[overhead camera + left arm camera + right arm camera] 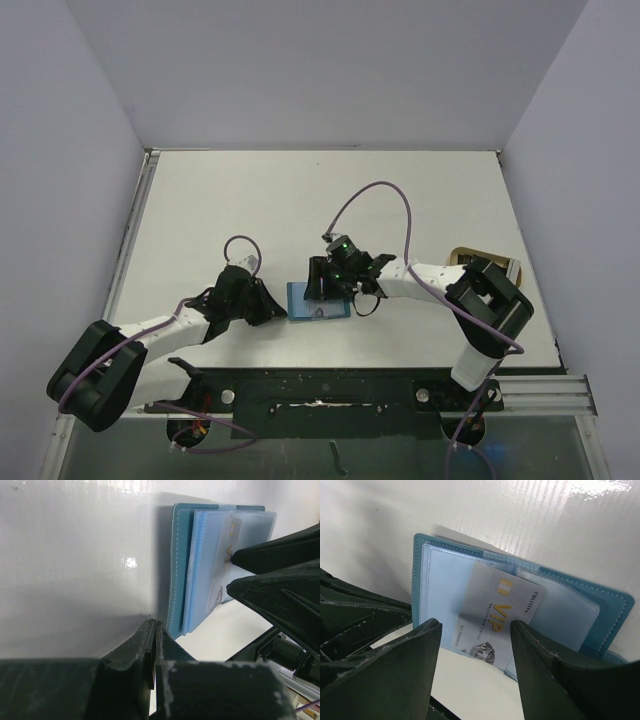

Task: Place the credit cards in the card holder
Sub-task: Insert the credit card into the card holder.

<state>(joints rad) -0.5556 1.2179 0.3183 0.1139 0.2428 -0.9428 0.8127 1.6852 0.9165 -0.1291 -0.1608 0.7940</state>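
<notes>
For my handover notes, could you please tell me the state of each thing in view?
card holder: open, lying flat on the table.
credit card: face up, askew on the clear sleeves; tucked in or not, unclear.
left gripper: shut, holding nothing, beside the holder's edge.
right gripper: open, straddling the card.

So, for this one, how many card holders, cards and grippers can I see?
card holder: 1, teal, lying open
VIP card: 1 in view, on the open holder
grippers: 2, left gripper shut, right gripper open
Total: 4
</notes>
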